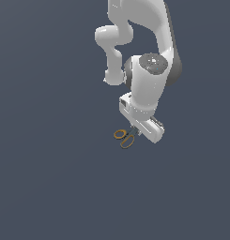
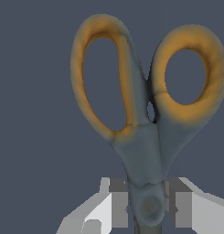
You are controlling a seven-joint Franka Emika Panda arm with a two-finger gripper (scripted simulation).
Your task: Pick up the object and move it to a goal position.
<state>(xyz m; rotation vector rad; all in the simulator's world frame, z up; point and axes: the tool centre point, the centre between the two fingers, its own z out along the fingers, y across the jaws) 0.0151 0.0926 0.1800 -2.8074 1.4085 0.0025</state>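
The object (image 2: 145,151) is a small pair of scissors with two orange-yellow ring handles and a dark grey neck. The wrist view shows it very close up. My gripper (image 2: 147,208) is shut on it at the pivot, one grey finger (image 2: 118,205) against each side of the neck. The blades are hidden beyond the fingers. In the exterior view the object's rings (image 1: 123,137) stick out toward the exterior view's left from under my gripper (image 1: 134,132), which points down. Whether the object rests on the surface or hangs just above it I cannot tell.
A plain dark blue-grey surface (image 1: 50,187) fills both views. The white arm (image 1: 149,79) reaches down from the top of the exterior view. No goal marker shows.
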